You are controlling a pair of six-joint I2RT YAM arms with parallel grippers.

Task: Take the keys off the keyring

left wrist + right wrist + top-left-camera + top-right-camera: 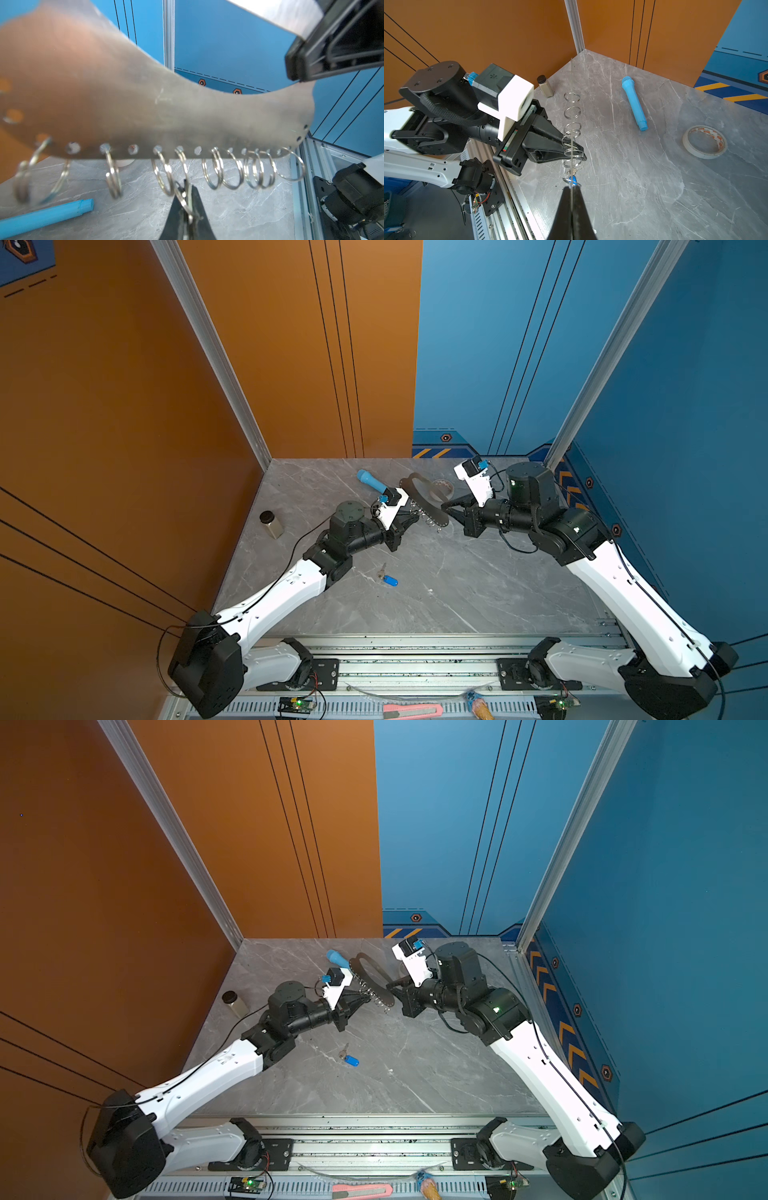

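**Keyring plate: handling and grip points**

The keyring (166,116) is a thin, flat metal plate, held on edge above the table (478,593). 1 edge carries a row of wire rings (218,166). Expect the plate to be light, rigid and slippery. The rings look small and springy, so take a ring at its lowest loop, not the plate face.

The right gripper (571,190) is clamped on the plate's rim. The left gripper (187,193) is pinched tight on 1 ring. That ring carries no key.

The keys (388,578), with a blue tag, lie free on the table, well apart from the plate. A blue tube (372,481) and a tape roll (704,141) lie beyond.
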